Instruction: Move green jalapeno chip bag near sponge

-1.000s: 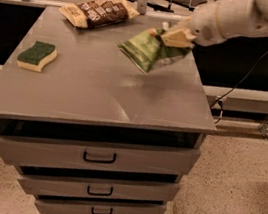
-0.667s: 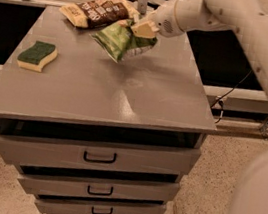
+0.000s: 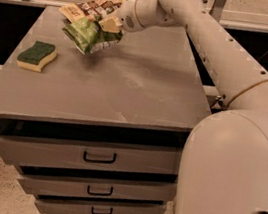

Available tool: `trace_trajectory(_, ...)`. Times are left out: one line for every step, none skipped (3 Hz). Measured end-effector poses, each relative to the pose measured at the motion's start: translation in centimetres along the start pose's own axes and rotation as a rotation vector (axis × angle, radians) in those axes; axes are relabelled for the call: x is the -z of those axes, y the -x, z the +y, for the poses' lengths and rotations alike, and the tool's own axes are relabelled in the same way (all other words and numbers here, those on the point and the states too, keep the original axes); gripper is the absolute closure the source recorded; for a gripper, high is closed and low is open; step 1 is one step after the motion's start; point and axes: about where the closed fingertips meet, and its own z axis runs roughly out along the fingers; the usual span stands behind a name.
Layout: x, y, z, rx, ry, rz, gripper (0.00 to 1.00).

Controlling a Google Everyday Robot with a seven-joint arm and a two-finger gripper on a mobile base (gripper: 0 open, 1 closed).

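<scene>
The green jalapeno chip bag (image 3: 88, 35) is crinkly and light green. It hangs above the far left part of the grey cabinet top (image 3: 127, 87). My gripper (image 3: 109, 24) is shut on the bag's upper right edge and holds it in the air. The sponge (image 3: 37, 55), dark green on top with a pale yellow body, lies flat on the cabinet top near the left edge. The bag is to the right of the sponge and a little farther back, a short gap away.
A brown and tan chip bag (image 3: 91, 8) lies at the far edge of the cabinet top, just behind the held bag. My white arm (image 3: 218, 56) crosses the right side. Three drawers (image 3: 99, 157) face front below.
My gripper has carried the green bag leftward across the cabinet top, from the right-hand side to near the sponge. The sponge and the brown bag have not moved.
</scene>
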Motion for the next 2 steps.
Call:
trace_trajectory(-1.64, 0.05, 1.65, 0.008, 0.021, 0.024, 0.82)
trace_trajectory(-2.50, -0.41, 2.58, -0.011, 0.018, 0.048, 0.59)
